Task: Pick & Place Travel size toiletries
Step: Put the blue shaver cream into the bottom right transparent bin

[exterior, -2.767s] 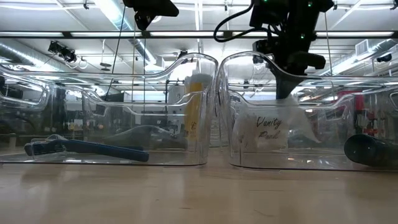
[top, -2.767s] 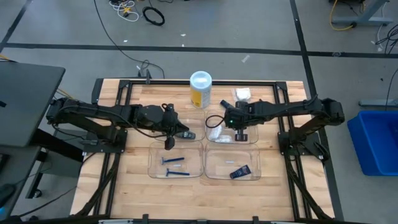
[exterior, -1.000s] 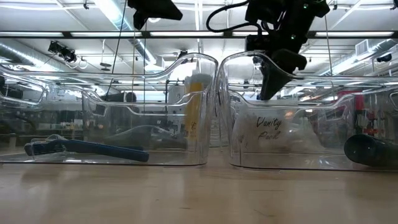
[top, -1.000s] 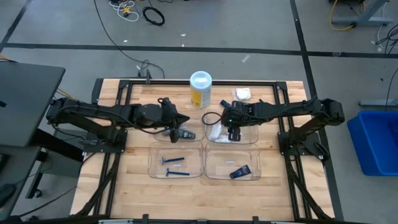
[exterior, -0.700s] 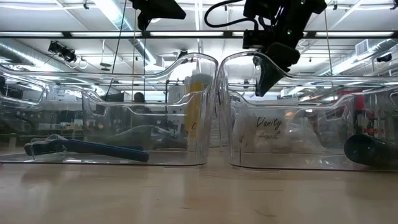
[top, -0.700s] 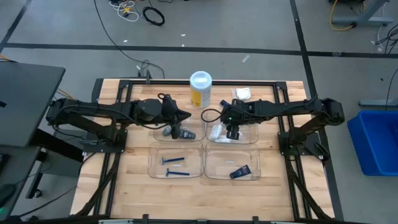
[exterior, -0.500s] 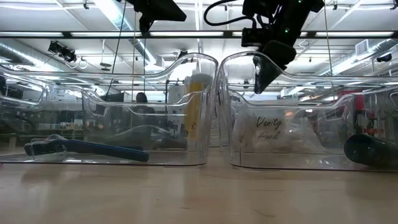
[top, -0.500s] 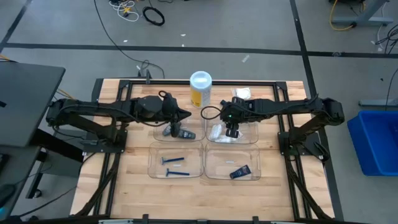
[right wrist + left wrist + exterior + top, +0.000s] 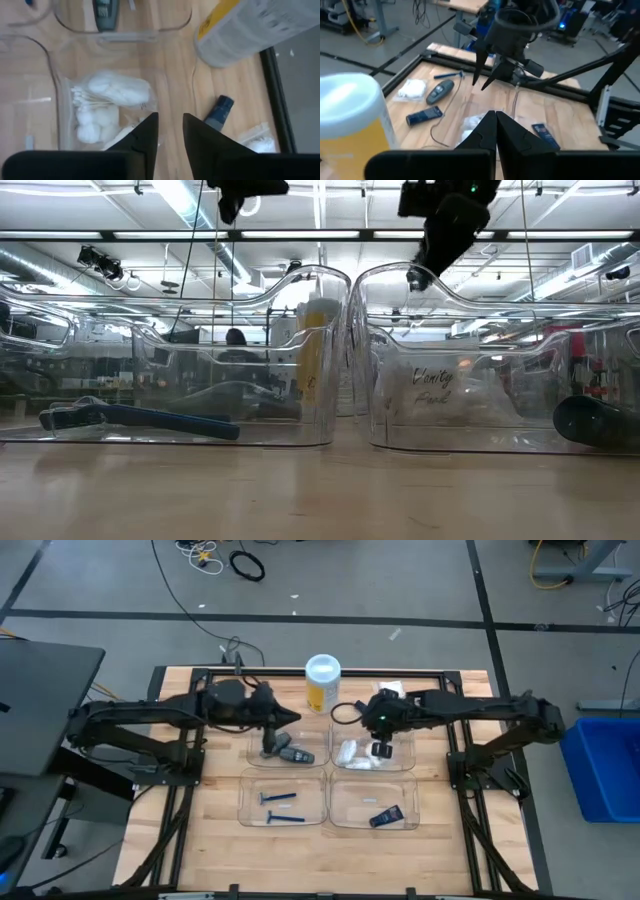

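The high view shows four clear plastic trays (image 9: 283,808) on the wooden desk (image 9: 215,830). The tray at 7 o'clock holds two blue razors (image 9: 277,798); the tray at 5 o'clock holds a dark blue tube (image 9: 386,815). The tray at 11 o'clock holds grey oval sticks (image 9: 283,748).

The left gripper (image 9: 297,718) hovers beside that tray, fingers together, holding nothing.

The right gripper (image 9: 381,750) is above the tray at 1 o'clock, fingers slightly apart and empty.

Only the right wrist view resolves the crinkly packet (image 9: 112,100) of cotton swabs and balls.

Only the low view shows its script label (image 9: 432,386), reading "Vanity Pack".

The yellow canister (image 9: 322,683) with white lid stands at 12 o'clock.
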{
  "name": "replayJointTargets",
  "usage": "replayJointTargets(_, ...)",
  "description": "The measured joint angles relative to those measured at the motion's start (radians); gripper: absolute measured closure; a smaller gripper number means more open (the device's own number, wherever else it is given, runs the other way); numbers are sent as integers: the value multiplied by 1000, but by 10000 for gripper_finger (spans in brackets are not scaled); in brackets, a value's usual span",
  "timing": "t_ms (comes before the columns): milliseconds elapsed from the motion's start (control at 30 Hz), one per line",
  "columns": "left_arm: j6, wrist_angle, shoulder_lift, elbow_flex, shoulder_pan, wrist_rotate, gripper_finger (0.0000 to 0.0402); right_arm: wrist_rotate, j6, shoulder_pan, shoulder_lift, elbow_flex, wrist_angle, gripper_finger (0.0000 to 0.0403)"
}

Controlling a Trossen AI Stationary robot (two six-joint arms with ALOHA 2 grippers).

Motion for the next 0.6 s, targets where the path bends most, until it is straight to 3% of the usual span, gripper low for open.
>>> replayJointTargets(167,25,-55,-80,0,17,43,389,-2,-19,0,-81,1,-4,328)
replayJointTargets(600,77,-121,-242,-2,21,14,394,12,-50,0,-256,1,6,356)
